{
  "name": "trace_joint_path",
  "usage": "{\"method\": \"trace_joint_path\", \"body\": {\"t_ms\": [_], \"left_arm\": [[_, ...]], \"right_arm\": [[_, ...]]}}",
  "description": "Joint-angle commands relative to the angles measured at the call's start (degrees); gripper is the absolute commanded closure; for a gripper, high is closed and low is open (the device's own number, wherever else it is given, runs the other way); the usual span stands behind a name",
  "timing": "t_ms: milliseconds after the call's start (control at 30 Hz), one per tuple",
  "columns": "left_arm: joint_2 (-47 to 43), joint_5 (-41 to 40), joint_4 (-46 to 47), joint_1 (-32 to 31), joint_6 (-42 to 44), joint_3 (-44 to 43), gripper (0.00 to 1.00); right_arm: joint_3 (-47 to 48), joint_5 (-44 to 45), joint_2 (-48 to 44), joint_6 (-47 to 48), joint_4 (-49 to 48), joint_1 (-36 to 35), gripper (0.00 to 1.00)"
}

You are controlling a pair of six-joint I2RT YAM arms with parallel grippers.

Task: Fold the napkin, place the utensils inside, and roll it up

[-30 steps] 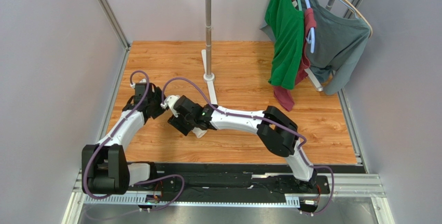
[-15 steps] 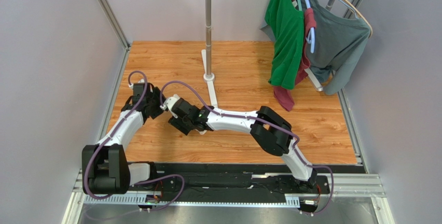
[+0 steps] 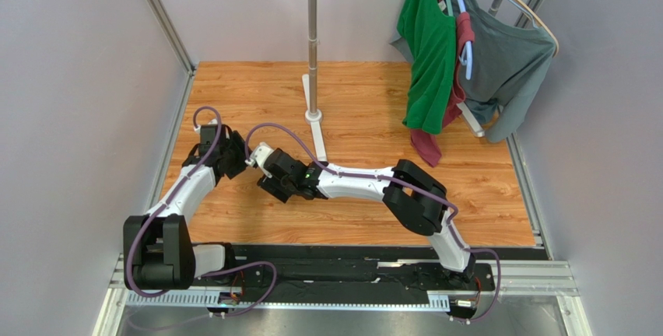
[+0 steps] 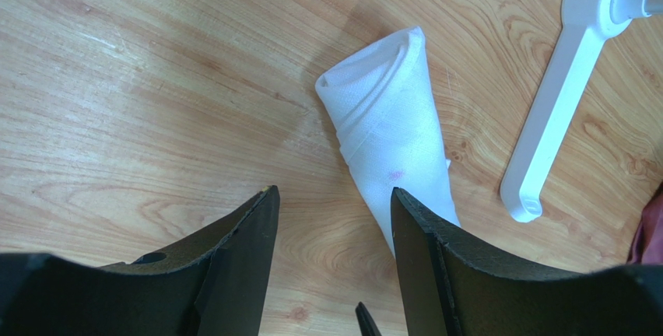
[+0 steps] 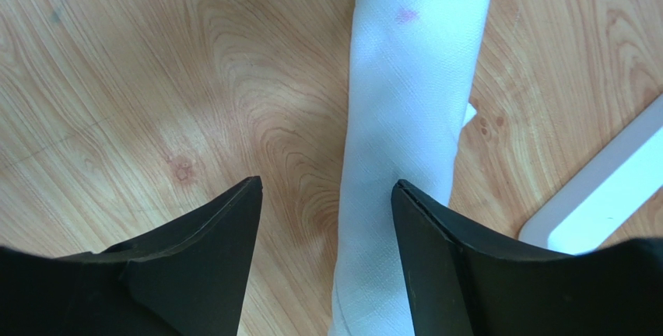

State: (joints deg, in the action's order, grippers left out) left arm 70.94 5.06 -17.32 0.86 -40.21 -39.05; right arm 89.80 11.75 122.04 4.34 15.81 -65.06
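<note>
Wood-grain desk [image 3: 373, 103] is carrying everything here. The stand's white foot [image 4: 552, 110] is lying near the napkin [image 4: 389, 134], which is sitting as a tapered white roll with spiral layers showing at its wider end. The spoon is not showing; it may be wrapped inside, but I cannot tell. I am judging the roll to be light, soft and thin, so it is likely to spring loose, or to flatten under a hard squeeze. Taking it across the middle, over all the layers and the loose outer edge, is looking safer than pinching the open end. The left pincer [image 4: 333, 192] is hanging wide open and empty over the desk, with the roll's narrow end passing behind one finger; whether they touch I cannot tell. The right pincer [image 5: 327, 184] is gaping just as wide and gripping nothing, with the roll running partly between its fingers and partly under one. A small pink mark [image 4: 395, 174] is showing on the cloth.
</note>
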Motion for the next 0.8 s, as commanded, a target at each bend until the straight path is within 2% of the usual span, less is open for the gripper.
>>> {"method": "trace_joint_path", "body": {"t_ms": [0,400,633,733,767], "left_arm": [[-0.10,0.74,1.50,0.37,-0.40,0.11,0.36],[-0.36,0.74,1.24,0.37,-0.31,0.20,0.36],[-0.62,0.92,1.24,0.28,-0.40,0.20,0.36],[-1.06,0.83,0.98,0.37,-0.31,0.20,0.36],[-1.41,0.74,0.89,0.37,-0.31,0.11,0.36]], "right_arm": [[-1.64,2.31,-4.35,2.86,-5.00,0.28,0.32],[-1.38,3.63,-0.22,5.07,-5.88,2.12,0.32],[-1.30,-3.30,1.18,4.37,-4.22,3.44,0.37],[-1.82,-8.31,1.27,0.95,-3.07,4.85,0.46],[-1.91,-9.28,1.19,-0.28,-3.07,5.37,0.56]]}}
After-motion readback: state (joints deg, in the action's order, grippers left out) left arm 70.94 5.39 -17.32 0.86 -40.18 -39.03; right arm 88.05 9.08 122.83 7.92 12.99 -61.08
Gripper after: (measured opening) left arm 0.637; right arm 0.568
